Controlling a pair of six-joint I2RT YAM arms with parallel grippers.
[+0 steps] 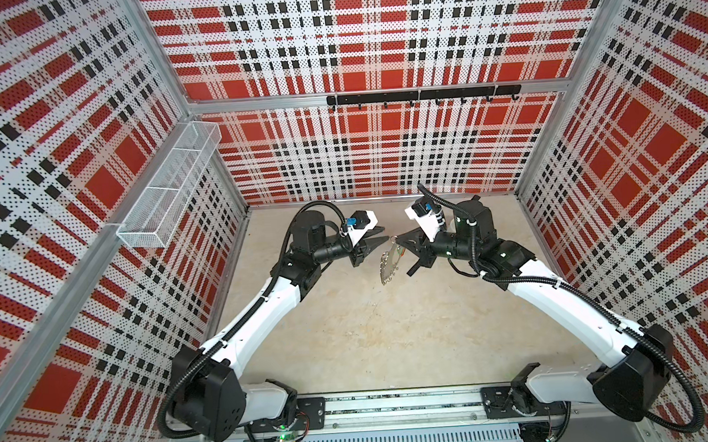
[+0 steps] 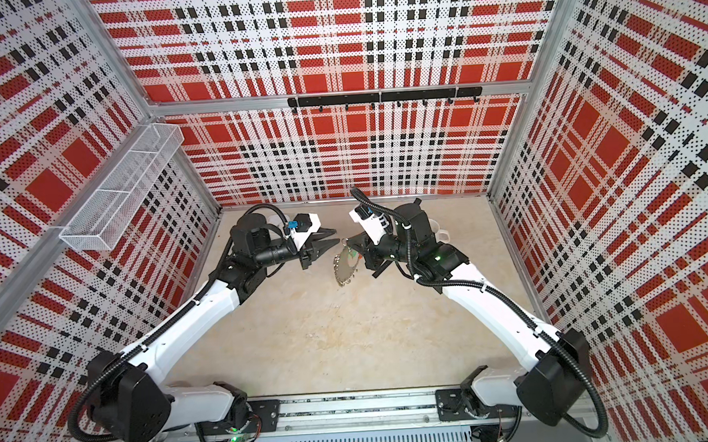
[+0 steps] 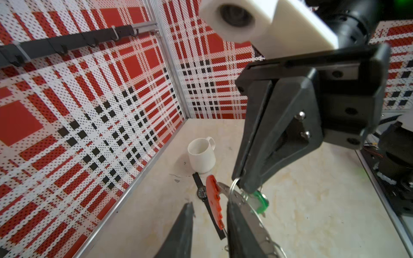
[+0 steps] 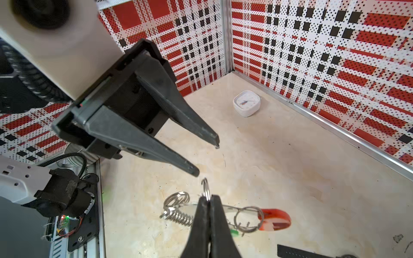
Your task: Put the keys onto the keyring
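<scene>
Beige tabletop (image 1: 350, 334) in both top views: our right gripper (image 1: 398, 241) is clamped on the keyring (image 1: 390, 266) at its rim, so it hangs clear. Left wrist view: the green-tagged key (image 3: 260, 200) dangles just beside that grip. Right wrist view: our left gripper (image 4: 205, 157) hovers nearby, jaws partly parted, probably to thread.

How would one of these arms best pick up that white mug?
Probably by its rim, from above: the mug stands upright, mouth open, so one of the jaws can slip inside the wall, away from the handle.
</scene>
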